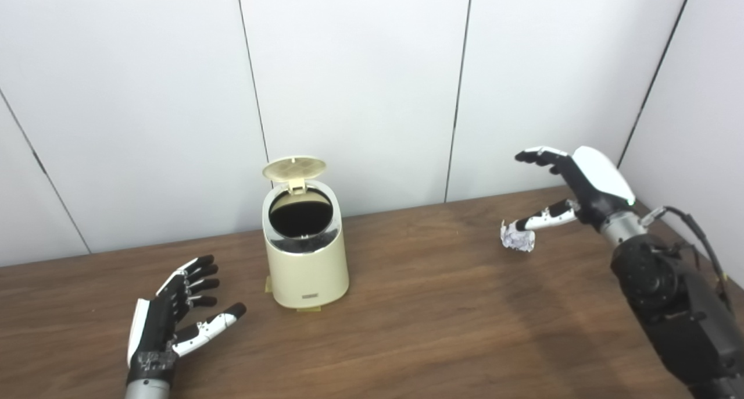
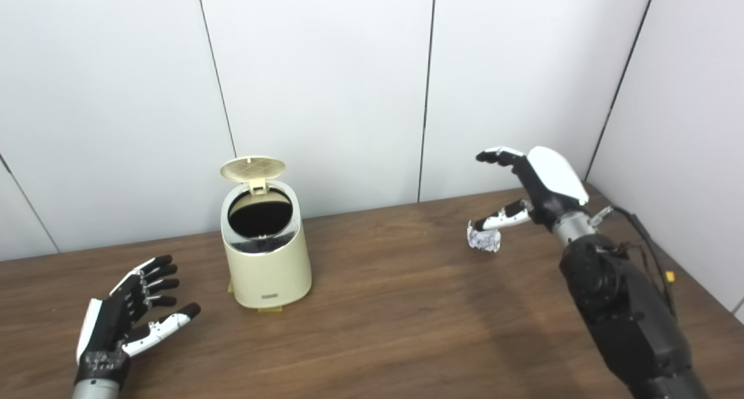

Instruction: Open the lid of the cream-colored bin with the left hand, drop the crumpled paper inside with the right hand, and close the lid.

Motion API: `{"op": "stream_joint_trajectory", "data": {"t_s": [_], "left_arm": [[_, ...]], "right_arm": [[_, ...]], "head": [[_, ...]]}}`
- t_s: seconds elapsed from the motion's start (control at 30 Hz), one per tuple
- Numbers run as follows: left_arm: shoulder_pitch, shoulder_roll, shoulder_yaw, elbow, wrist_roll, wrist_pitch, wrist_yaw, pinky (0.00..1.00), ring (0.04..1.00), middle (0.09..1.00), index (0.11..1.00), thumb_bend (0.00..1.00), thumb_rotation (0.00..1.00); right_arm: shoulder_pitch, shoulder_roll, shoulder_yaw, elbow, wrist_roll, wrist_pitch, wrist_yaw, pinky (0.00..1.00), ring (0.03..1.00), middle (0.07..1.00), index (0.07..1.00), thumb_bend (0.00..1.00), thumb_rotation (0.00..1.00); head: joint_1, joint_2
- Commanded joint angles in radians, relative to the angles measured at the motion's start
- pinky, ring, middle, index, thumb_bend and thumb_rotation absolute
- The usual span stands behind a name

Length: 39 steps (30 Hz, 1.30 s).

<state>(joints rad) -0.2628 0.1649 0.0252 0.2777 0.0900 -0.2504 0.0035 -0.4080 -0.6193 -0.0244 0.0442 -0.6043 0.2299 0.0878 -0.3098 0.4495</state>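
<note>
Paper [image 1: 517,237] on the bench [image 1: 442,306] far right of the bin [image 1: 305,253], lid [image 1: 294,168] up, just below the spread, empty fingers [image 1: 537,155] of the right hand [image 1: 581,186]; left hand [image 1: 174,312] released, left of the bin.

The cream-colored bin [image 1: 306,253] stands upright on the wooden table with its round lid [image 1: 294,169] flipped up at the back, dark inside showing, while the crumpled paper [image 1: 517,237] lies well off to its right.
</note>
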Motion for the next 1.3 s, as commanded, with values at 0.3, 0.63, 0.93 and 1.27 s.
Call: {"op": "stream_joint_trajectory", "data": {"t_s": [0.3,0.63,0.93,1.27], "left_arm": [[0.006,0.023,-0.009,0.026,-0.008,-0.041,-0.030,0.65,0.747,0.801,0.834,0.78,0.13],[0.016,0.027,-0.008,0.010,-0.010,-0.038,-0.047,0.67,0.764,0.809,0.830,0.77,0.12],[0.018,0.027,-0.010,0.001,-0.011,-0.029,-0.060,0.67,0.766,0.808,0.836,0.77,0.14],[0.023,0.031,-0.019,-0.010,0.001,-0.020,-0.063,0.66,0.762,0.810,0.839,0.77,0.15]], "right_arm": [[-0.084,-0.046,0.076,0.169,-0.031,-0.003,0.021,0.61,0.770,0.795,0.783,0.89,0.19],[-0.152,-0.008,0.164,0.364,-0.049,0.017,0.007,0.68,0.789,0.771,0.794,0.92,0.29],[-0.185,-0.002,0.223,0.459,-0.070,-0.014,-0.024,0.65,0.729,0.730,0.768,0.90,0.31],[-0.171,-0.010,0.219,0.456,-0.034,-0.036,-0.017,0.65,0.645,0.669,0.744,0.82,0.22]], "head": [[0.008,0.011],[0.006,0.017],[0.012,0.022],[0.014,0.032]]}}
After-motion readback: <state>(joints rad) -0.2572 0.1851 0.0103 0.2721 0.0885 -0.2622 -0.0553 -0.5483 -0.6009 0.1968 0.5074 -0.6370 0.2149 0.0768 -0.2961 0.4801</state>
